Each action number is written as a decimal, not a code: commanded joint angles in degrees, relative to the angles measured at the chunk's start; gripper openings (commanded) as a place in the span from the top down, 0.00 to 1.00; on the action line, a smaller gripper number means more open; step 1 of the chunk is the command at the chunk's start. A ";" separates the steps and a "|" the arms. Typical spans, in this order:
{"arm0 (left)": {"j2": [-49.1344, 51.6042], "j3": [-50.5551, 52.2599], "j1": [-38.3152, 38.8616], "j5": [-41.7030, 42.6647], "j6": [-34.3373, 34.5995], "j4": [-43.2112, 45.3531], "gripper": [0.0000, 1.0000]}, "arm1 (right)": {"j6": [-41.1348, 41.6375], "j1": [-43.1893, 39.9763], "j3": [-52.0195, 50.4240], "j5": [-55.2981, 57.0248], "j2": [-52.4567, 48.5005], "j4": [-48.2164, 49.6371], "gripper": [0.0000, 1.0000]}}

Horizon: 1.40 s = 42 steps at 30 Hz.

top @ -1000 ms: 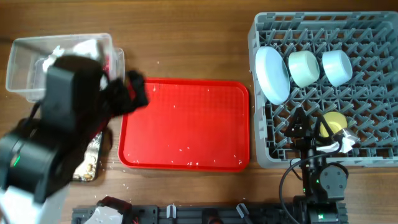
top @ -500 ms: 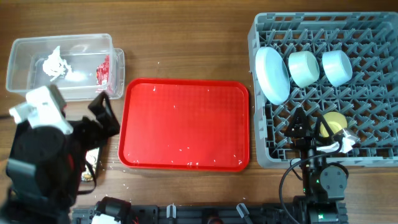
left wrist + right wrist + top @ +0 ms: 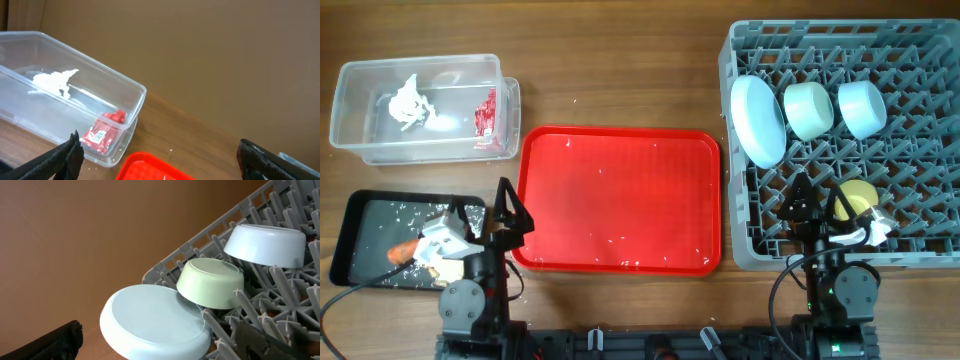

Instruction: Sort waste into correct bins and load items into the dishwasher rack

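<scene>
Sitting spread and empty: left tool [image 3: 515, 207] lower left by black tray [image 3: 360, 205], right tool [image 3: 818, 205] lower right at rack [image 3: 740, 255]. Tissue [image 3: 408, 102] and wrapper [image 3: 486, 115] in clear tub [image 3: 350, 140] upper left; plate [image 3: 758, 120], cup [image 3: 857, 195] in rack.

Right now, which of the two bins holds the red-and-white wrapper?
The clear tub, wrapper at its right end; the black tray holds a carrot piece instead.

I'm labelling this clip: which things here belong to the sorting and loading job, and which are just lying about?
Job: tissue, wrapper, clear tub, carrot piece, black tray, plate, green bowl, blue bowl, yellow cup, spoon, rack.
Lying about: red tray.
</scene>
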State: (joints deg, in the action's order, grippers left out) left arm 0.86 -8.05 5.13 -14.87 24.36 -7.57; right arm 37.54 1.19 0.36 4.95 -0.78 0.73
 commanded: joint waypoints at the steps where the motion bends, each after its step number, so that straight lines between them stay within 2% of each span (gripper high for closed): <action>1: -0.70 7.58 -0.42 0.92 0.04 4.42 0.00 | 0.61 -0.04 -0.07 -0.28 0.35 0.20 0.00; 42: -0.52 7.69 -0.42 1.14 0.04 4.79 0.00 | 0.61 -0.04 -0.07 -0.28 0.35 0.20 0.00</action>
State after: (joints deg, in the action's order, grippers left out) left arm 0.78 -0.71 5.06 -14.00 24.45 -2.96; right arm 37.54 1.19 0.36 4.95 -0.78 0.73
